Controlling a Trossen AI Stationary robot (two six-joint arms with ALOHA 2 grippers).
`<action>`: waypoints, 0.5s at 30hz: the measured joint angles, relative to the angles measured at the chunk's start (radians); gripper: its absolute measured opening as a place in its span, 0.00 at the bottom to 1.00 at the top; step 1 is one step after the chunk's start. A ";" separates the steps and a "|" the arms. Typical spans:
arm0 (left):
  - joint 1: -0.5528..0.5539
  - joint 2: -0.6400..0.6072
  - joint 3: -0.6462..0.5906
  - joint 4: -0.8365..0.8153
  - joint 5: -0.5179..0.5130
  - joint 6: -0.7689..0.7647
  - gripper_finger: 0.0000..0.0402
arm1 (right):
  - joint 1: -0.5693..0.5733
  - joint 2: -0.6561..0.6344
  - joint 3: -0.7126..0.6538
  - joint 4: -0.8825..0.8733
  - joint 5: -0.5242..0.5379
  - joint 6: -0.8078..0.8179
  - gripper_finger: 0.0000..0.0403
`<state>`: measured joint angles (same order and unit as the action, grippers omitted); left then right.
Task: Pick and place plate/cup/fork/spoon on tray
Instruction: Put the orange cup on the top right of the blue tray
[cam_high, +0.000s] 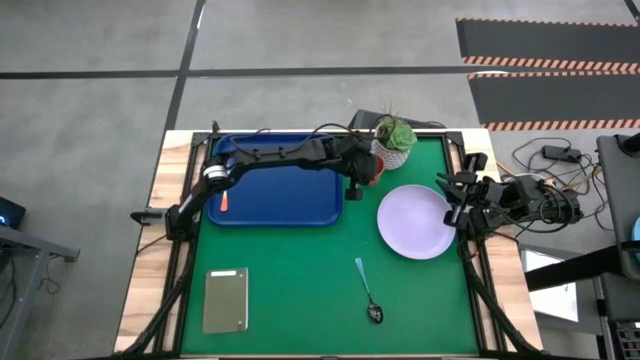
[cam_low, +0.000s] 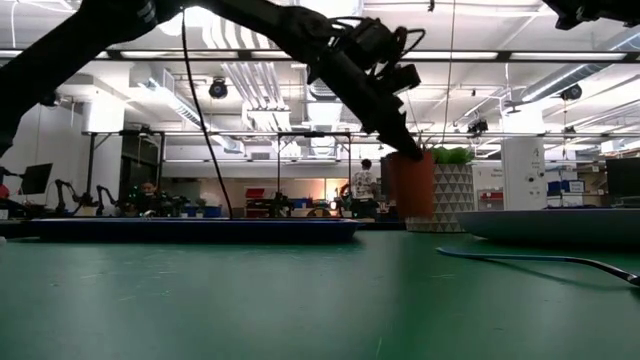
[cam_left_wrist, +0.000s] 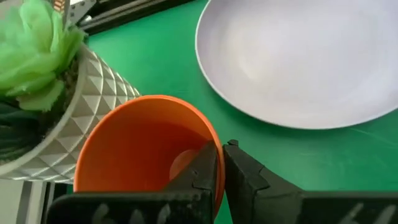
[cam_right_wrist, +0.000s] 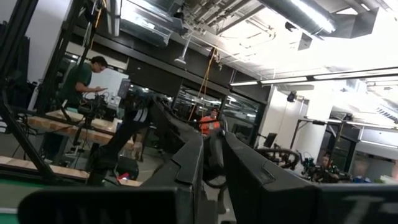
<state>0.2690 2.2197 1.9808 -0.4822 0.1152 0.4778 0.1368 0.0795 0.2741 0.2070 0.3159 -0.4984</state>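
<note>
The orange-red cup is next to the white plant pot, right of the dark blue tray. My left gripper reaches across the tray and is shut on the cup. The orange-handled fork lies on the tray's left part. The lavender plate lies flat on the green mat, and the blue-handled spoon lies in front of it. My right gripper is slightly open and empty by the plate's right edge, raised and pointing out into the room. My left gripper pinches the cup's wall just below its rim, one finger inside the cup and one outside. The fingers slant down from the tray's side. In the low view the cup stands upright, its base a little above the table.
The white pot with the green plant stands right behind the cup, close beside it in the left wrist view. A grey-green slab lies at the near left. Open green mat lies between the tray, the slab and the spoon.
</note>
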 joint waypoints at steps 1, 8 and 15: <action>-0.002 -0.010 0.000 -0.005 0.000 -0.001 0.01 | 0.000 0.000 0.000 -0.001 0.000 0.000 0.13; -0.010 -0.082 0.000 -0.071 -0.011 -0.007 0.01 | 0.000 0.001 0.000 -0.004 -0.001 0.000 0.13; 0.001 -0.141 -0.001 -0.165 -0.108 -0.025 0.01 | 0.000 0.000 0.000 -0.009 -0.001 0.000 0.13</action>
<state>0.2697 2.0784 1.9798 -0.6470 0.0073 0.4525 0.1369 0.0795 0.2737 0.1983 0.3153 -0.4984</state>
